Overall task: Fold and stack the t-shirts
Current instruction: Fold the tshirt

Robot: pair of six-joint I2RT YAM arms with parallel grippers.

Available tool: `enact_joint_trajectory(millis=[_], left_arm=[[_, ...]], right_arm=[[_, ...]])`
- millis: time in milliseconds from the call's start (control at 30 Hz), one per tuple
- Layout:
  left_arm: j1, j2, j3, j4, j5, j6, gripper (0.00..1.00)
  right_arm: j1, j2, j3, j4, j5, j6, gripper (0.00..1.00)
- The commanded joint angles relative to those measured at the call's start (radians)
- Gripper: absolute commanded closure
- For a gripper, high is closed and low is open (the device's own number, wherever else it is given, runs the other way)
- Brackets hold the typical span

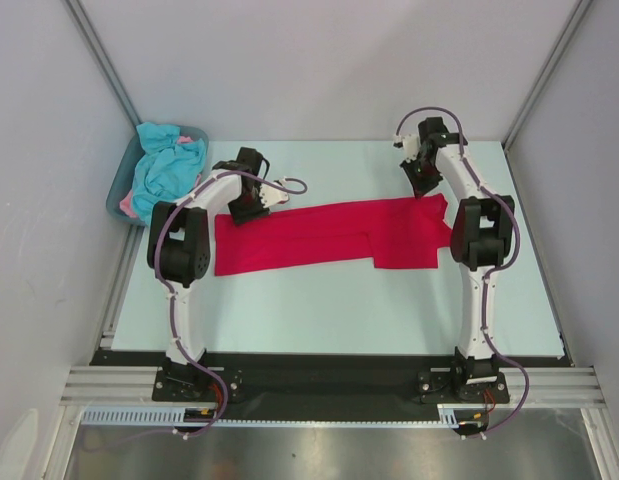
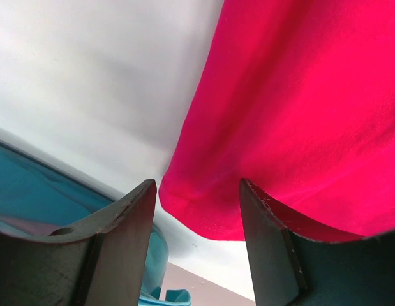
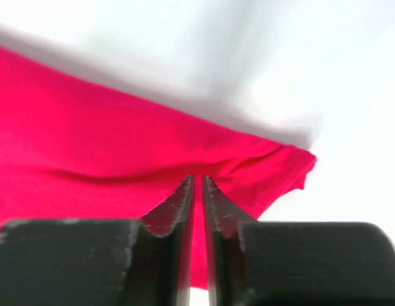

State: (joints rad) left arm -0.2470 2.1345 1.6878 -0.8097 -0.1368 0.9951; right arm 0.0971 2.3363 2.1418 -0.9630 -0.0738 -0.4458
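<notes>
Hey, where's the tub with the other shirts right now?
Top view: the grey-blue tub sits in the table's far left corner, just left of the left gripper, holding turquoise and pink shirts.

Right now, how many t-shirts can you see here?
3: a red t-shirt spread flat on the table, and a turquoise t-shirt and a pink one bunched in the grey-blue tub at the far left. More may be hidden underneath.

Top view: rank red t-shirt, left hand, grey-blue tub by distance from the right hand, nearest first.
1. red t-shirt: its far-right corner sits at the right hand.
2. left hand: at the shirt's far edge, towards its left end.
3. grey-blue tub: farthest left, at the back.
</notes>
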Motion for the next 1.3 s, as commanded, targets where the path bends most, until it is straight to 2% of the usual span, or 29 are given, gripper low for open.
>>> enact_joint_trajectory(millis=[0, 133, 400, 600, 700, 800, 833, 933, 1133, 1267], left_arm=[[-0.009, -0.002, -0.011, 0.010, -0.014, -0.004, 0.40], [-0.009, -0.007, -0.016, 0.010, -0.018, -0.001, 0.40], [-0.011, -0.008, -0.011, 0.010, -0.021, -0.007, 0.40], [-0.017, -0.019, -0.026, 0.010, -0.035, -0.006, 0.40], [-0.018, -0.024, -0.028, 0.009, -0.044, -0.001, 0.39], [-0.021, -0.027, -0.025, 0.007, -0.055, 0.002, 0.40], [-0.021, -0.028, -0.023, 0.006, -0.055, 0.002, 0.40], [-0.024, -0.033, -0.023, 0.004, -0.058, 0.004, 0.39], [-0.026, -0.041, -0.030, -0.002, -0.070, 0.007, 0.39], [-0.028, -0.047, -0.034, -0.002, -0.069, 0.005, 0.39]], right_arm=[[-0.020, 0.023, 0.047, 0.029, 0.041, 0.019, 0.78], [-0.040, 0.041, 0.050, 0.053, 0.086, 0.027, 0.58], [-0.089, 0.080, 0.081, 0.092, 0.154, 0.091, 0.57], [-0.135, 0.084, 0.107, 0.116, 0.125, 0.128, 0.57], [-0.151, 0.074, 0.093, 0.130, 0.054, 0.145, 0.59], [-0.174, 0.058, 0.079, 0.113, -0.079, 0.182, 0.59], [-0.181, 0.054, 0.076, 0.100, -0.177, 0.208, 0.59], [-0.209, 0.038, 0.064, 0.064, -0.337, 0.236, 0.58], [-0.272, -0.002, 0.032, 0.004, -0.513, 0.269, 0.59], [-0.313, -0.050, -0.025, 0.004, -0.531, 0.268, 0.59]])
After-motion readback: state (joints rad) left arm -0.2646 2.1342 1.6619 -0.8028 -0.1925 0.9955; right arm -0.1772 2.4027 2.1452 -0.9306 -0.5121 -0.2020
